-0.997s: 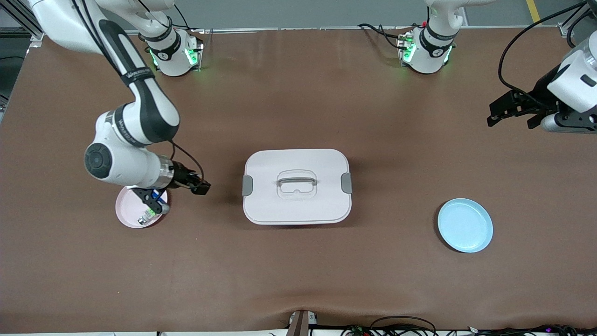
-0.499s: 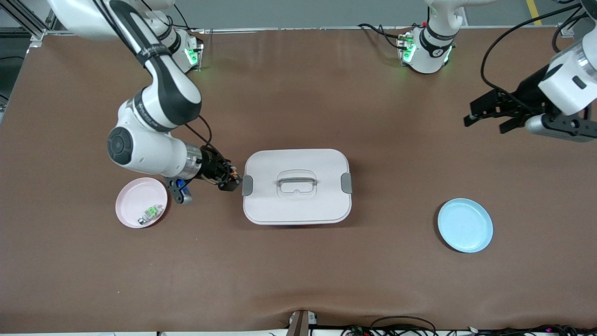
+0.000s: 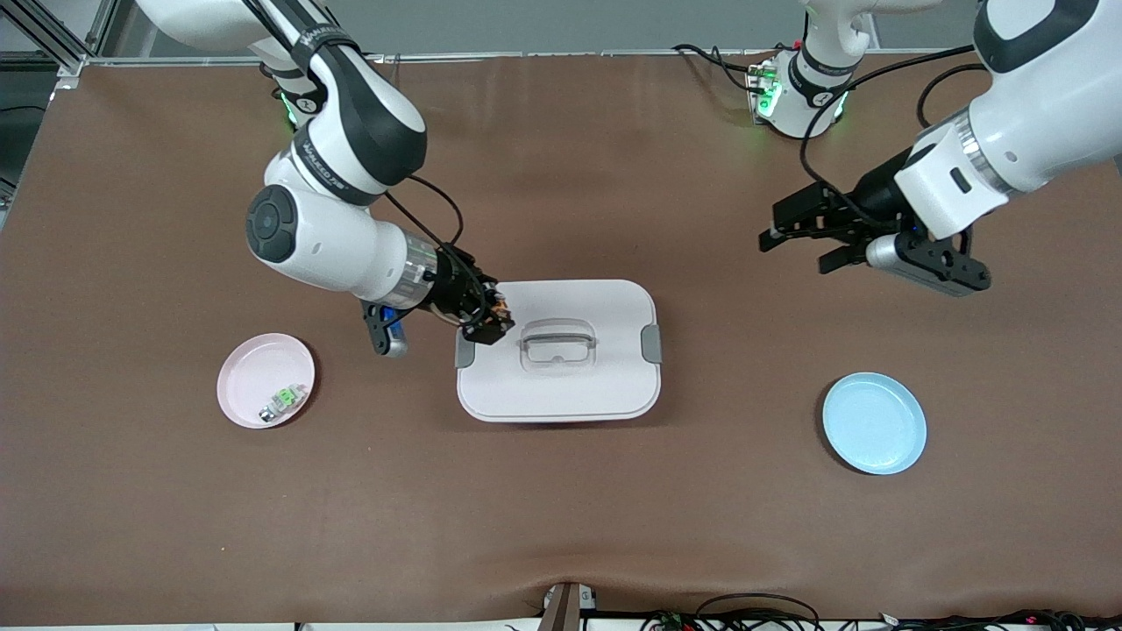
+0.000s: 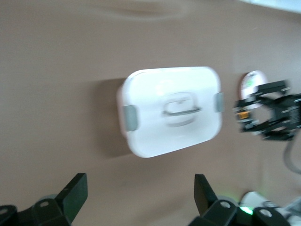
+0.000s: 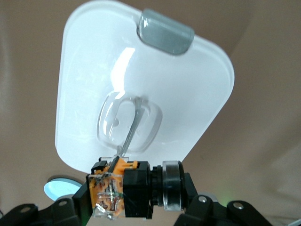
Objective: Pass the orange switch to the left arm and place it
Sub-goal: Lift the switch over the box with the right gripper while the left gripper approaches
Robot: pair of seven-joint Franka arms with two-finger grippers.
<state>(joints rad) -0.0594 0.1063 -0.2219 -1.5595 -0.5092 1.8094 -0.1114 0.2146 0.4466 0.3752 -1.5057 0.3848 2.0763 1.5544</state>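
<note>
Orange switch point(image 5: 117, 190) held in the right gripper point(image 3: 491, 326) over the box point(image 3: 561, 386).

White, with a grey lid handle point(image 3: 557, 336) and grey side clips, the box sits mid-table; the right gripper's fingers are closed on the switch above the box's lid, at the end toward the right arm's side, near one clip point(image 3: 464, 350). In the right wrist view the switch shows a black body with an orange part and a silver round end. The left gripper point(image 3: 796, 235) hangs over bare table toward the left arm's end, its fingers spread apart with nothing between them; the left wrist view looks down on the box. A pink plate point(image 3: 254, 386) holding a small green-and-clear component point(image 3: 282, 403) lies toward the right arm's end, and a blue plate point(image 3: 874, 423) lies toward the left arm's end.
</note>
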